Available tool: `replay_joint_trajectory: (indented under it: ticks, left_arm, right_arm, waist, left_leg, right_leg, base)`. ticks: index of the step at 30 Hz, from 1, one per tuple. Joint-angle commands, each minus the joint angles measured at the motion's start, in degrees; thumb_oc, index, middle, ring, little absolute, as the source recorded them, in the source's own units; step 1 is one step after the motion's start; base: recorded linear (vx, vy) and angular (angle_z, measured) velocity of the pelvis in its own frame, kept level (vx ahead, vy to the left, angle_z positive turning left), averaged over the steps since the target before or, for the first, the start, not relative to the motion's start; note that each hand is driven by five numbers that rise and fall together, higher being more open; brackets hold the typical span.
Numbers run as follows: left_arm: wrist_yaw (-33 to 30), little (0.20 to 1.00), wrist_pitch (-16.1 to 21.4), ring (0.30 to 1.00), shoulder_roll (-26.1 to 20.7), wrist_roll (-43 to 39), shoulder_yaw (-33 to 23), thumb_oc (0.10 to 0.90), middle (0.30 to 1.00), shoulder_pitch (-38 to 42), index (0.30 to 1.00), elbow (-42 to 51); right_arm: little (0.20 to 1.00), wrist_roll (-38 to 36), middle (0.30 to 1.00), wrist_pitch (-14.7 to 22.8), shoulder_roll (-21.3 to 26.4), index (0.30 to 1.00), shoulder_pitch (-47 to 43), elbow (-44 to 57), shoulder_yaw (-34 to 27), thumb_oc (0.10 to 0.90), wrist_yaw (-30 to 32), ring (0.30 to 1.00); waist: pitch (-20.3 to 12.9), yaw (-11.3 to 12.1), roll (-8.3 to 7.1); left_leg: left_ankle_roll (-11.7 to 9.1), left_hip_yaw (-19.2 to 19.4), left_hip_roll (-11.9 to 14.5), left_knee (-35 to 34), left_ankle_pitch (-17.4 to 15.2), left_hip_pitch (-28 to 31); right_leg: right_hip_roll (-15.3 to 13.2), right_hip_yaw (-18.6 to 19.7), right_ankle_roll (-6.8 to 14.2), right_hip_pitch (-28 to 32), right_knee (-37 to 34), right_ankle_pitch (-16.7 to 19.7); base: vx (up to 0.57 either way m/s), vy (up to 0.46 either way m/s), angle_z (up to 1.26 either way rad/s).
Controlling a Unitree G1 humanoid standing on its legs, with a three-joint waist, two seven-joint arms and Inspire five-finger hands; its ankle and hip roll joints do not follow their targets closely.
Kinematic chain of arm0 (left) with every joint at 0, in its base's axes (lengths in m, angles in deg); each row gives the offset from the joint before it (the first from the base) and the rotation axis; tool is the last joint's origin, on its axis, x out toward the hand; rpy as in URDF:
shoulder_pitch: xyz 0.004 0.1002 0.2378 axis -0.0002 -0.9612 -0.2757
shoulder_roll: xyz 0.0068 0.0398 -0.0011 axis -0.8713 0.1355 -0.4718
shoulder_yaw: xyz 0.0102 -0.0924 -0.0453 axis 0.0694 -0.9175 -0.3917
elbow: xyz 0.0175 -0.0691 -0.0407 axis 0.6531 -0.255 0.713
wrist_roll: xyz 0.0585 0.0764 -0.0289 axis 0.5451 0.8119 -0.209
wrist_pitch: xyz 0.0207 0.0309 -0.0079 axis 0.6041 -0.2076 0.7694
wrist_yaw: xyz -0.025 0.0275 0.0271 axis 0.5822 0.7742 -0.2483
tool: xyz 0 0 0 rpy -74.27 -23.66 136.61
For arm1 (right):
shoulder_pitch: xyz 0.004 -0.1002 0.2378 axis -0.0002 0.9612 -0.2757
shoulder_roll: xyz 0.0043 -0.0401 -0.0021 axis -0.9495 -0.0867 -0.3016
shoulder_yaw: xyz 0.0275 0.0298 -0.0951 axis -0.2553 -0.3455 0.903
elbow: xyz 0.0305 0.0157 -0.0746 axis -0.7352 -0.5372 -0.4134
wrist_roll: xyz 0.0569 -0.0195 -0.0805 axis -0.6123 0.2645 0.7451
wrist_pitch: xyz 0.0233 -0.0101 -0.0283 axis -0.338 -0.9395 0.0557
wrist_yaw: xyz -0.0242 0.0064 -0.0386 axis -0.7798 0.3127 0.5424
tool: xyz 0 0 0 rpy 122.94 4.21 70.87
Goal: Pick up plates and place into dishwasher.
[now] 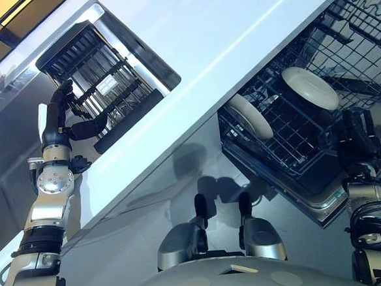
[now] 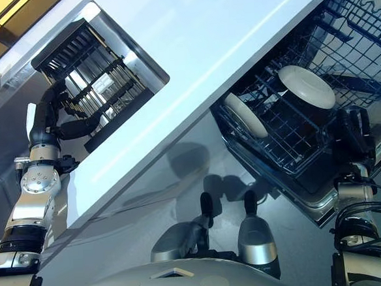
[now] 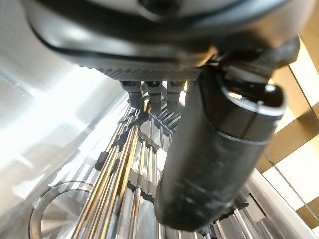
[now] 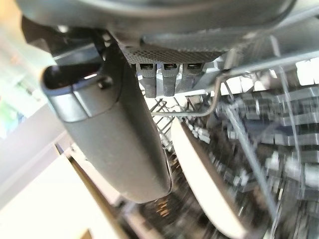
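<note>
Looking down in the left eye view, a white counter [image 1: 191, 64] runs across the scene, with a sunken sink [image 1: 135, 49] in it that holds a dark dish rack [image 1: 98, 84]; the left hand [image 1: 71, 122] reaches into that rack, its fingers stretched along the wires and its thumb apart, holding nothing. Below the counter's edge the dishwasher basket [image 1: 296, 155] stands pulled out, and two white plates rest in it: one plate [image 1: 251, 116] stands on edge near the counter side, and the other plate [image 1: 309, 87] lies tilted further in. The right hand [image 1: 357, 138] hangs over the basket's near rim, just beside the tilted plate. In the right eye view the same layout shows, the left hand's fingers lying in the rack and the right hand dark above the basket wires. In the left wrist view the left thumb [image 3: 219, 154] stands large in front, the fingers run straight along the rack's metal rods [image 3: 124, 189], and a round drain [image 3: 50, 214] shows in the sink floor. In the right wrist view the right thumb [image 4: 114, 144] hangs free and the fingers are straight and released, with the rim of a white plate on edge just past them among the basket wires.
</note>
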Motion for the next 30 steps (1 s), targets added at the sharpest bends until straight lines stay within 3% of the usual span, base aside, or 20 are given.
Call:
replay_joint_trajectory:
  ticks: [1,10,14,19,22,25,26,27,28,30]
  left_arm:
    - [0.0,0.900,0.2,0.900,-4.5,-1.1,1.9,0.800,0.900,7.7,0.900,-2.3]
    - [-0.1,0.900,-0.1,0.900,-3.2,-1.5,5.3,0.800,0.900,11.5,0.900,-6.5]
    - [0.7,0.900,0.2,0.900,-3.4,-1.8,5.9,0.800,0.900,12.5,0.900,-8.1]
    - [2.2,0.900,0.4,0.900,-4.5,-2.3,5.8,0.800,0.900,12.8,0.900,-8.7]
    - [2.7,0.900,0.5,0.900,-4.8,-2.3,5.3,0.800,0.900,12.6,0.900,-8.5]
    - [2.6,0.900,0.3,0.900,-4.5,-2.5,5.1,0.800,0.900,11.9,0.900,-7.8]
    - [2.4,0.900,0.3,0.900,-4.4,-2.5,4.9,0.800,0.900,11.4,0.900,-7.4]
    - [2.0,0.900,0.2,0.900,-4.1,-2.4,4.8,0.800,0.900,10.8,0.900,-6.7]
    - [1.0,0.900,0.9,0.900,-3.1,-1.9,4.3,0.800,0.900,9.0,0.900,-5.7]
    - [0.4,0.900,1.1,0.900,-2.3,-1.3,3.8,0.800,0.900,7.6,0.900,-4.6]
  right_arm:
    - [0.900,-3.6,0.900,-10.8,-8.4,0.900,-13.7,19.1,16.3,0.800,-18.0,0.900]
    - [0.900,-7.1,0.900,-7.0,-18.1,0.900,-28.9,39.0,26.6,0.800,-13.7,0.900]
    - [0.900,-3.7,0.900,-5.0,-19.1,0.900,-32.9,43.3,31.1,0.800,-14.5,0.900]
    - [0.900,2.9,0.900,-1.2,-19.0,0.900,-34.4,44.5,33.6,0.800,-11.3,0.900]
    - [0.900,14.4,0.900,3.6,-18.7,0.900,-33.7,42.9,33.1,0.800,-3.5,0.900]
    - [0.900,29.2,0.900,5.9,-16.7,0.900,-33.0,38.3,30.5,0.800,8.8,0.900]
    - [0.900,33.2,0.900,4.6,-15.6,0.900,-32.5,36.4,29.7,0.800,11.6,0.900]
    - [0.900,35.1,0.900,4.7,-14.1,0.900,-31.9,33.1,28.6,0.800,11.3,0.900]
    - [0.900,42.9,0.900,3.4,-11.4,0.900,-29.2,27.7,27.0,0.800,12.1,0.900]
    - [0.900,47.5,0.900,3.9,-9.2,0.900,-26.7,24.1,26.4,0.800,11.7,0.900]
  waist:
    - [-2.3,4.7,-3.00]
    - [-3.7,7.9,-3.18]
    - [-4.4,9.1,-3.43]
    - [-4.8,10.0,-3.84]
    - [-5.2,10.3,-4.06]
    - [-5.5,9.9,-4.14]
    - [-5.7,9.8,-4.13]
    - [-5.8,9.5,-4.15]
    - [-5.9,8.9,-4.34]
    - [-6.1,8.5,-4.47]
  left_leg:
    - [1.6,-0.3,-4.3,3.9,-7.8,-1.2]
    - [2.4,-0.9,-5.2,5.7,-8.7,-1.8]
    - [2.5,-1.8,-5.7,6.0,-8.8,-1.9]
    - [2.8,-2.7,-6.3,5.6,-8.7,-1.7]
    - [3.0,-2.9,-6.4,5.1,-8.6,-1.3]
    - [3.0,-2.6,-6.5,5.1,-8.8,-0.9]
    - [3.0,-2.5,-6.6,5.0,-8.8,-0.8]
    - [3.0,-2.4,-6.6,4.9,-8.8,-0.7]
    - [3.1,-2.0,-6.7,4.6,-8.9,-0.5]
    - [3.1,-1.6,-6.7,4.5,-9.0,-0.3]
  right_leg:
    - [0.2,-1.3,1.3,-4.9,10.8,-9.3]
    - [-0.5,-2.0,1.0,-3.9,9.9,-8.9]
    - [-0.7,-1.8,0.9,-3.7,10.0,-9.0]
    - [-0.6,-1.9,0.8,-3.6,10.2,-8.9]
    - [-0.6,-2.2,0.9,-3.6,10.1,-8.7]
    - [-0.7,-2.0,1.1,-3.5,10.1,-8.4]
    - [-0.7,-1.8,1.2,-3.5,10.0,-8.2]
    - [-0.7,-1.6,1.3,-3.5,9.8,-8.0]
    - [-0.6,-1.0,1.5,-3.6,9.4,-7.6]
    - [-0.6,-0.5,1.8,-3.6,8.9,-7.2]
  base:
    - [0.03,0.014,-0.01]
    - [0.05,0.042,0.02]
    - [0.06,0.043,-0.01]
    - [0.04,0.020,0.03]
    - [0.04,0.028,0.05]
    - [0.03,0.050,0.01]
    - [-0.01,0.063,0.00]
    - [-0.02,0.089,0.02]
    - [-0.02,0.078,0.03]
    - [-0.02,0.069,0.01]
